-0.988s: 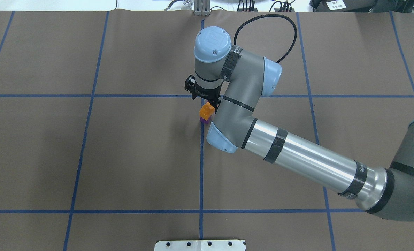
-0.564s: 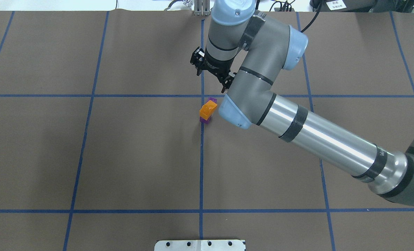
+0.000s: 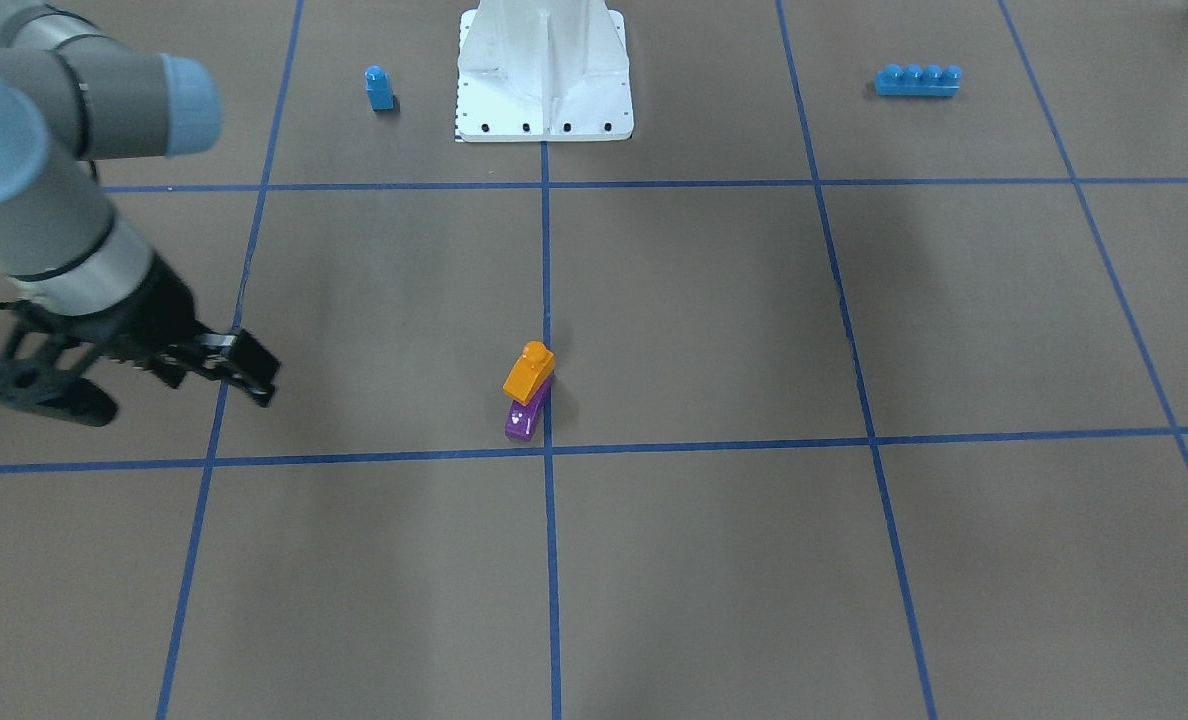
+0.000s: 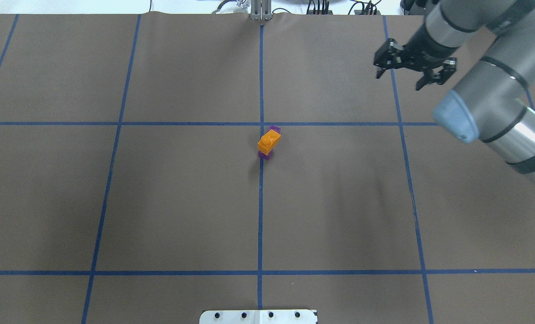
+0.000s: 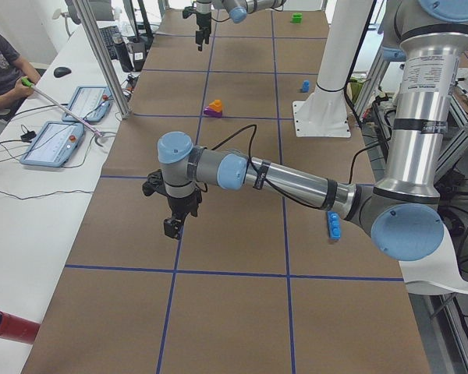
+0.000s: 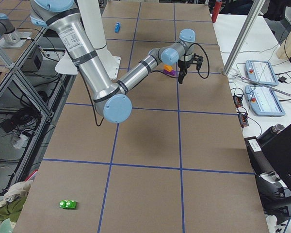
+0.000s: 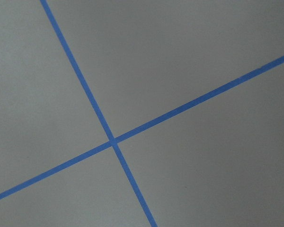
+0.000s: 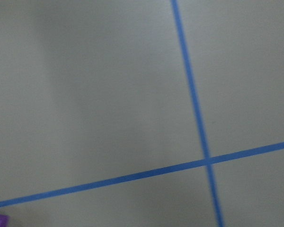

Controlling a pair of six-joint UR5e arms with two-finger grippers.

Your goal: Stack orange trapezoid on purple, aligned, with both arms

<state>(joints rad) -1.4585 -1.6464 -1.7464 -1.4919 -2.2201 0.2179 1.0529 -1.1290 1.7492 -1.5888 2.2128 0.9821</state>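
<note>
The orange trapezoid (image 4: 269, 141) sits on top of the purple block (image 4: 274, 130) at the table's centre, beside the middle tape line. Purple shows past both ends of the orange. In the front view the orange (image 3: 529, 372) sits toward the back of the purple (image 3: 522, 420). My right gripper (image 4: 398, 82) is open and empty, raised far to the right of the stack; it also shows in the front view (image 3: 179, 403). My left gripper (image 5: 174, 222) shows only in the left side view, low over bare table, and it is open.
A small blue one-stud block (image 3: 379, 88) and a long blue four-stud brick (image 3: 917, 80) lie near the white base pedestal (image 3: 544, 70). A green block (image 6: 68, 204) lies at the table's right end. An operator and tablets are beyond the far edge.
My right gripper has left the stack, risen and swung away to the far right. The orange block stays on the purple one.
</note>
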